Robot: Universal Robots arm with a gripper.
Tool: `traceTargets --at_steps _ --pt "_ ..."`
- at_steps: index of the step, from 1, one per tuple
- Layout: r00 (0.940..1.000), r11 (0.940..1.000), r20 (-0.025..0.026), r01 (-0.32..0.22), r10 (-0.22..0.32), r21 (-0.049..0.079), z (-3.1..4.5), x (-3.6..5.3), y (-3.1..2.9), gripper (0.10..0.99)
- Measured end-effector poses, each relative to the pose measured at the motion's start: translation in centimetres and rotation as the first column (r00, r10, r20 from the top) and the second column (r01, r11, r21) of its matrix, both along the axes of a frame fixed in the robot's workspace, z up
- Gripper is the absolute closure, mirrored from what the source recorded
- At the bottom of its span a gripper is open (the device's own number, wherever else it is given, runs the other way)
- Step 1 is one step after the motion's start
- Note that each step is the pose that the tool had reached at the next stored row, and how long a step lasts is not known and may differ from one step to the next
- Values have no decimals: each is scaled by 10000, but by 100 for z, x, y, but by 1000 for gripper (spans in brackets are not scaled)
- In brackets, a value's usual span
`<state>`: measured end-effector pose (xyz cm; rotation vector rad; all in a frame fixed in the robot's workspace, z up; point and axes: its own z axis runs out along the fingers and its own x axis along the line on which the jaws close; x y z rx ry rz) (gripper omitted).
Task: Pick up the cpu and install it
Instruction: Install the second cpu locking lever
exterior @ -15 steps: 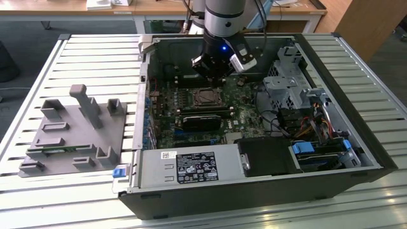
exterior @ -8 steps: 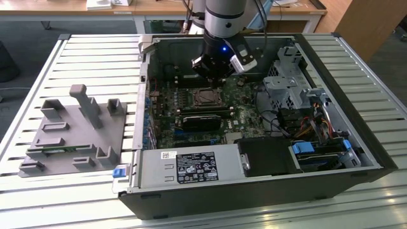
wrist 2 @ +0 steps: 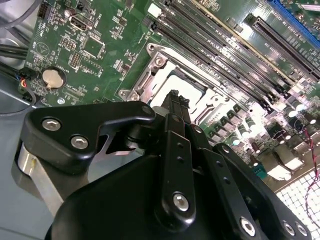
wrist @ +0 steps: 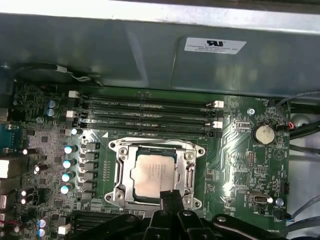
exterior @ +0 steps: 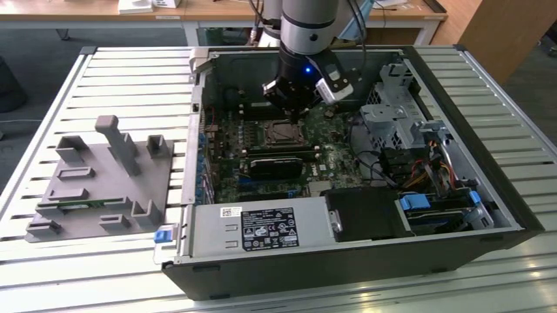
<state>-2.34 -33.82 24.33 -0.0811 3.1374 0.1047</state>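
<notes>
My pincer (exterior: 291,112) is positioned inside the open computer case (exterior: 487,215), directly above the motherboard (exterior: 327,160) and just beside the socket frame (exterior: 281,133) in the exterior view. In the first wrist view, my fingertips (wrist: 170,199) appear pressed together in a narrow, closed posture with nothing held between them; the tips sit at the edge of the socket frame (wrist: 155,173). In the second wrist view, the same black fingertips (wrist 2: 173,100) end over the near rim of the socket frame (wrist 2: 175,82).

The cpu (wrist: 153,172) lies flat inside the socket frame, silver-grey top facing up, seated square within the metal bracket. In the second wrist view, part of the cpu (wrist 2: 182,84) shows beyond my fingertips. Whether my fingertips touch the cpu or stand just clear of it cannot be determined.

Beside the socket run the long memory slots (wrist: 150,114), parallel to one side of the frame. A round coin battery (wrist: 263,133) sits on the board, well apart from the socket.

In the exterior view, a grey tray (exterior: 104,189) rests on the slatted table (exterior: 130,72) at the exterior view's left, beside the case. A green memory stick (exterior: 83,207) lies in one of the tray's slots.
</notes>
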Motion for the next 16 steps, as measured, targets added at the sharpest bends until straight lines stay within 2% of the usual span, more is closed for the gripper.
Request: traceTargets --at_steps 7,16 --pt "10000 10000 -11 -2 2 -1 0 1 -17 980" --pt "10000 10000 -10 1 -1 1 -9 -3 -109 980"
